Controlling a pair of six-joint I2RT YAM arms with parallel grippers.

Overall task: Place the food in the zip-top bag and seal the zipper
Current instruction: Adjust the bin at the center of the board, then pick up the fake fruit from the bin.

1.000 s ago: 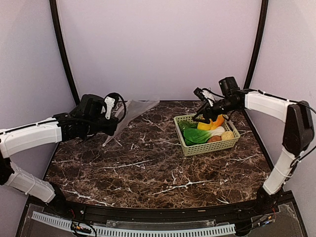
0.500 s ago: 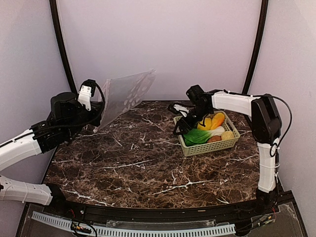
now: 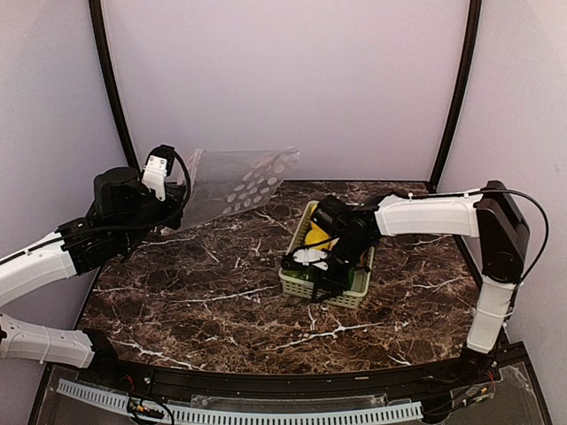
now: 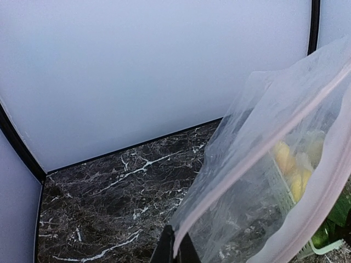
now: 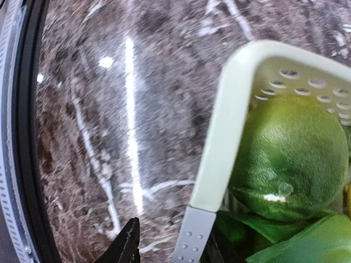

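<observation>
Left jaws pinched on zip-top bag [image 3: 239, 181] corner, bag aloft over bench [image 3: 221, 301] far left, zipper [image 4: 274, 141] running rightward toward basket [image 3: 341, 297]. Right jaws straddle basket rim mid-bench, food [image 3: 319, 241] inside. Bag lies up-left of food; right arm nearer, likely tips basket leftward.

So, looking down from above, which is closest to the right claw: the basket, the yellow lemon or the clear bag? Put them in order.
1. basket: mid-table, the right gripper sits right at its rim.
2. lemon: inside the basket, just behind the gripper.
3. bag: far off to the left, up off the table.
</observation>
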